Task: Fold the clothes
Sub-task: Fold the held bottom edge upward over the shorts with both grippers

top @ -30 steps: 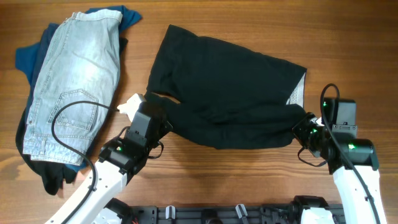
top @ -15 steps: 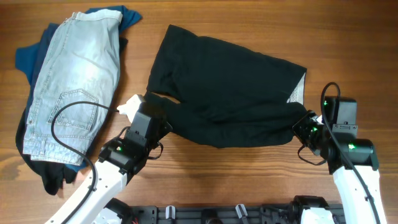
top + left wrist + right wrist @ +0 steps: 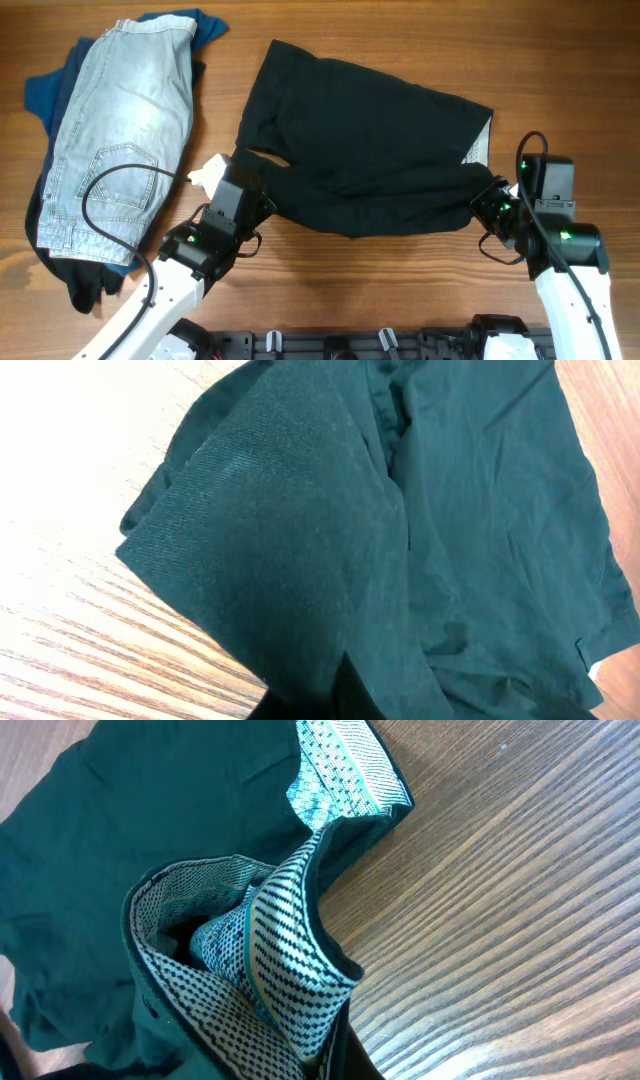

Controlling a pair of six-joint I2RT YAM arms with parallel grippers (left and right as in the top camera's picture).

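Large black shorts lie spread on the wooden table, their near edge lifted and folded back. My left gripper is shut on the shorts' left leg hem; in the left wrist view dark cloth fills much of the frame and covers the fingers. My right gripper is shut on the waistband end, where the pale patterned lining bunches up at the jaws. More lining shows at the shorts' right edge. Light-blue denim shorts rest on a blue top at the left.
A black cable loops over the denim pile. A small white piece is part of my left gripper. Bare wood runs along the front edge between the two arms.
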